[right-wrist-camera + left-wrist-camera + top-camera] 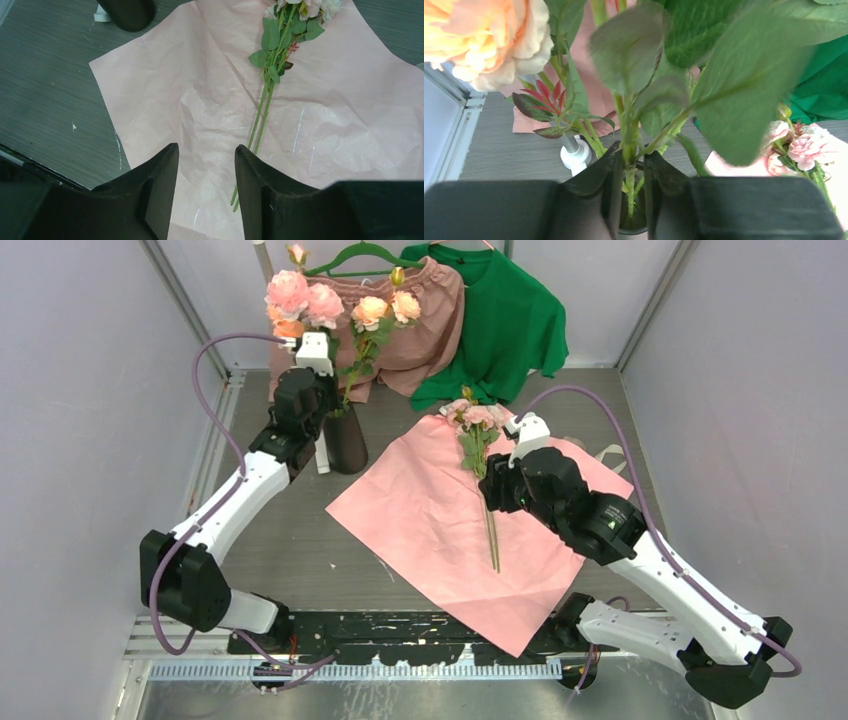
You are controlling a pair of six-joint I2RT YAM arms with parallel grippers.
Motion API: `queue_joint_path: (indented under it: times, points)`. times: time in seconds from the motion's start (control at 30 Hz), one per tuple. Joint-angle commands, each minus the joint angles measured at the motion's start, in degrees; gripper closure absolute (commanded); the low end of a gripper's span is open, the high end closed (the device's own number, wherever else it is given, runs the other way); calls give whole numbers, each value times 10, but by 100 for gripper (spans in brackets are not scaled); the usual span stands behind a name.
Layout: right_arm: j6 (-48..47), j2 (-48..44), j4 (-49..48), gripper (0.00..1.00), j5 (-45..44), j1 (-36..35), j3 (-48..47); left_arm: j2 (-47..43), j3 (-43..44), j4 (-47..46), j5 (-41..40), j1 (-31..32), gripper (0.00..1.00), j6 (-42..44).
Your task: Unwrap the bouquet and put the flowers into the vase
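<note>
The black vase (pixel 347 445) stands at the back left with pink roses (pixel 300 298) and leafy stems rising out of it. My left gripper (pixel 335 405) sits just above the vase mouth (pixel 636 222). In the left wrist view the left gripper (pixel 631 150) has its jaws slightly open around one green stem (pixel 630 172), with a thin gap on the right side. The salmon paper (pixel 430 510) lies flat and unwrapped. More flowers (pixel 478 430) lie on it. My right gripper (pixel 205 150) hovers open over the paper (pixel 175 85), above the stems (pixel 260 115), with nothing in it.
Paler peach roses (pixel 385 308) also stand above the vase. A grey pole with a white base (pixel 575 156) is right beside the vase. Pink shorts (pixel 425 325) on a green hanger and a green shirt (pixel 515 325) hang at the back. Grey walls close in both sides.
</note>
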State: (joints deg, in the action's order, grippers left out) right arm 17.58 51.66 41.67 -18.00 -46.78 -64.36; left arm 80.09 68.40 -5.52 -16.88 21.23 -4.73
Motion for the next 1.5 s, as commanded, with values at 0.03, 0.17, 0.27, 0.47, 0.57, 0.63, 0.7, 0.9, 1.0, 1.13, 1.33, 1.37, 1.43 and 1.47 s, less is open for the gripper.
queue_joint_path:
  times: [0.03,0.17,0.27,0.47,0.57,0.63,0.7,0.9,1.0,1.13,1.33,1.37,1.43,1.47]
  points:
    - [-7,-5,-29,49,-11,-1,5,0,10,-33,-8,-4,62,-17]
    - [-7,-8,-28,50,-14,-1,9,-20,10,-10,-20,-4,38,-23]
    - [-7,-6,-34,50,-14,-1,14,-38,19,41,-22,-4,32,-30]
    - [-3,37,-67,50,-15,0,26,-85,4,116,-9,-4,20,-40]
    - [9,65,-108,52,0,20,43,-104,-7,157,-18,-4,19,-46]
    - [23,88,-129,53,32,52,48,-122,-31,163,-23,-4,17,-52]
    - [37,113,-149,55,57,85,54,-144,-61,156,-32,-4,17,-57]
    - [55,193,-182,61,73,135,69,-187,-121,153,-11,-4,17,-84]
    - [65,231,-200,62,76,146,79,-202,-139,162,19,-3,17,-101]
    - [76,269,-216,64,87,150,95,-221,-170,161,45,-2,17,-113]
    - [83,291,-234,65,88,154,113,-236,-187,171,70,-2,17,-132]
    - [84,294,-238,65,87,156,117,-237,-187,175,81,-1,17,-138]
    - [86,305,-244,66,89,162,126,-242,-186,185,101,-1,17,-148]
    - [86,311,-246,66,94,165,129,-244,-186,192,110,-2,17,-153]
